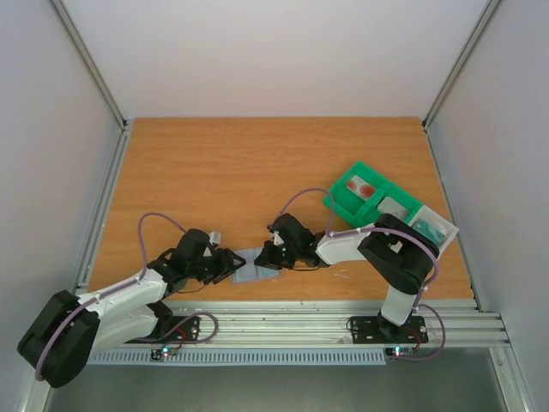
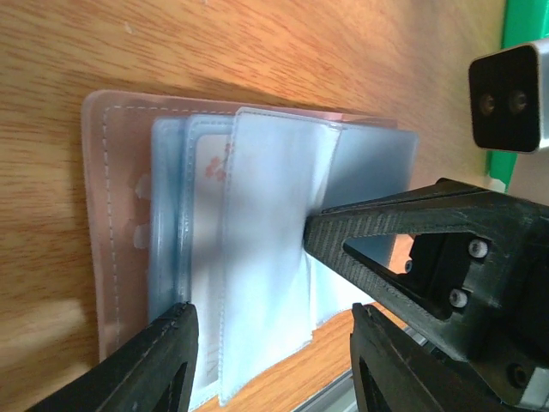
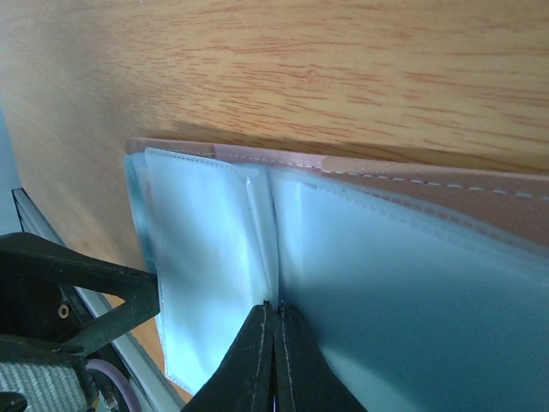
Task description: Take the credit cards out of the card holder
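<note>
The card holder [image 1: 254, 267] lies open near the table's front edge, between the two grippers. In the left wrist view the card holder [image 2: 257, 257] shows pale blue clear sleeves on a pinkish backing. A white card with a red mark [image 2: 214, 163] sits in one sleeve and a blue-grey card [image 2: 373, 167] in another. My left gripper [image 2: 273, 313] is open, its jaws on either side of the sleeves' near edge. My right gripper [image 3: 274, 307] is shut, and its tip presses on the fold between two sleeves of the card holder [image 3: 206, 257]. It also shows in the left wrist view [image 2: 316, 232].
A green compartmented tray [image 1: 340, 199] stands at the right back, with red-marked pieces in one compartment and pale pieces in others. The table's front edge and a metal rail [image 1: 309, 313] run just beside the card holder.
</note>
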Tool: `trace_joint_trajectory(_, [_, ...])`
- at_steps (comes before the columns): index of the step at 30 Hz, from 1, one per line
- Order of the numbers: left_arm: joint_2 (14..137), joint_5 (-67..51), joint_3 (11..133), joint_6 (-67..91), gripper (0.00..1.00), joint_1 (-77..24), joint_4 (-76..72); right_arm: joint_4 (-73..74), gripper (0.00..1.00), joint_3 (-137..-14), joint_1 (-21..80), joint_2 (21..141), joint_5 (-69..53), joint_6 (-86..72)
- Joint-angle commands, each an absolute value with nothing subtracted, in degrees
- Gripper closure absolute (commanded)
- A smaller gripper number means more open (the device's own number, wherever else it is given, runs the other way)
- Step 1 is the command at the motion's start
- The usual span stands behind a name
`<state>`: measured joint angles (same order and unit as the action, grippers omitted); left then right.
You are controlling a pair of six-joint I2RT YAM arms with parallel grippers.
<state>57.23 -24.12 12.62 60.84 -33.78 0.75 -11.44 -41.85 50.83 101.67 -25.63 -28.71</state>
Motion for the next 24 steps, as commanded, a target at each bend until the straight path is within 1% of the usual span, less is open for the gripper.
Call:
trace_joint_trajectory(1, [59.29, -24.13, 12.65, 60.59, 0.50, -33.93, -2.05, -9.67, 0.99, -40.41, 51.15, 101.54, -24.60, -29.29])
trace_joint_trajectory(6, [60.64, -25.82, 12.42, 61.98, 0.51, -34.01, -5.33, -9.67, 0.99, -40.34, 51.15, 101.51, -24.60, -29.35])
trace_joint_trajectory(8, [60.33, -26.14, 12.80, 62.20, 0.52, -34.10, -5.34, -9.95, 0.99, -40.21, 51.15, 101.51, -24.68, -29.43])
trace_joint_trajectory(13, [59.12, -26.31, 13.34, 62.49, 0.65, -34.19, -5.28, -11.25, 0.99, -39.90, 51.15, 101.73, -25.25, -30.10])
trace_joint_trajectory(15, [59.41, -26.20, 13.45, 62.42, 0.68, -34.19, -5.45, -11.80, 0.99, -39.82, 51.16, 101.78, -25.44, -30.26])
trace_joint_trajectory(22, [61.37, -26.85, 13.33, 62.81, 0.69, -34.28, -7.76, -12.37, 0.98, -39.43, 51.15, 101.82, -25.76, -30.43])
trace_joint_trajectory(24, [61.71, -26.81, 13.57, 62.84, 0.71, -34.36, -7.75, -12.63, 0.98, -39.30, 51.15, 101.58, -25.90, -30.53])
